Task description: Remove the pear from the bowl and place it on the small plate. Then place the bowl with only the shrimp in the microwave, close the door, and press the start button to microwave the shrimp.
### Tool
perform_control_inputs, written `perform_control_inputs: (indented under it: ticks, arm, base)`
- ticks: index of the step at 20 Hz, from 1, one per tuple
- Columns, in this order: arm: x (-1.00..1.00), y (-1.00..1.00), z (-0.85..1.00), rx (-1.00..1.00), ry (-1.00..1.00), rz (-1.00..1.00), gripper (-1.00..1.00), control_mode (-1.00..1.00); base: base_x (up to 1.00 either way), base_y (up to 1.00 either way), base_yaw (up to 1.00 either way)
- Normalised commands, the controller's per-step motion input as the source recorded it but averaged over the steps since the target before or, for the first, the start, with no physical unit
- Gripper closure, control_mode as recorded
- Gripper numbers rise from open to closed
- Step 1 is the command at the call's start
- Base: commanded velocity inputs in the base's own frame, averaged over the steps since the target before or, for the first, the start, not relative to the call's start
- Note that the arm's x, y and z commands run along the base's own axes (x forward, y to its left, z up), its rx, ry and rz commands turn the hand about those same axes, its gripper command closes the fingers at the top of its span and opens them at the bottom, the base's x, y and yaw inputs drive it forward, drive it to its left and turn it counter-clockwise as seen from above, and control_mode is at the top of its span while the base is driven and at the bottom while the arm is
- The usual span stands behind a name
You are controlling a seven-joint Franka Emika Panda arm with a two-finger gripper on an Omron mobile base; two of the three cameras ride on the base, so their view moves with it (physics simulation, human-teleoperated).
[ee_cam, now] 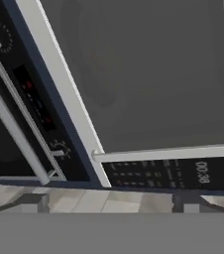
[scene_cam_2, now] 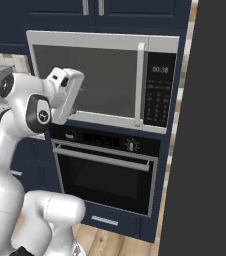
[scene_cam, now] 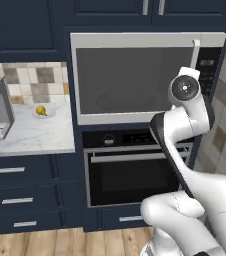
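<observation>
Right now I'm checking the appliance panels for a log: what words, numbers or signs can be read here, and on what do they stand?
"00:38": on the display at the top of the microwave's black control strip; the last digit is blurred, so it is uncertain.
Keypad markings below that display: too small to read.
Markings on the oven's control panel, around its knob and lights: too blurred to read.

The microwave (scene_cam: 145,75) has a matt white-silver frame; its door (scene_cam_2: 85,80) shows dark, faintly glossy glass. Lower left, pale marbled counter (scene_cam: 35,135), perhaps stone. Wood-plank floor (scene_cam: 60,242) along the bottom.
</observation>
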Motion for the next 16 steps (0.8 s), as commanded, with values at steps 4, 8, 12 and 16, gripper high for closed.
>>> perform_control_inputs:
  ticks: [4, 8, 12, 16]
  arm:
    - [-1.0, -0.1, -0.04, 0.06, 0.0, 0.04, -1.0, -1.0]
    - [-0.75, -0.31, -0.05, 0.03, 0.0, 0.1, -1.0, -1.0]
    - [-0.26, -0.39, -0.21, 0.03, 0.0, 0.2, -1.0, -1.0]
    - [-0.09, -0.4, -0.28, 0.04, 0.0, 0.25, -1.0, -1.0]
  base:
    - [0.0, 0.0, 0.0]
    - [0.0, 0.0, 0.0]
    - [0.0, 0.0, 0.0]
    - [0.0, 0.0, 0.0]
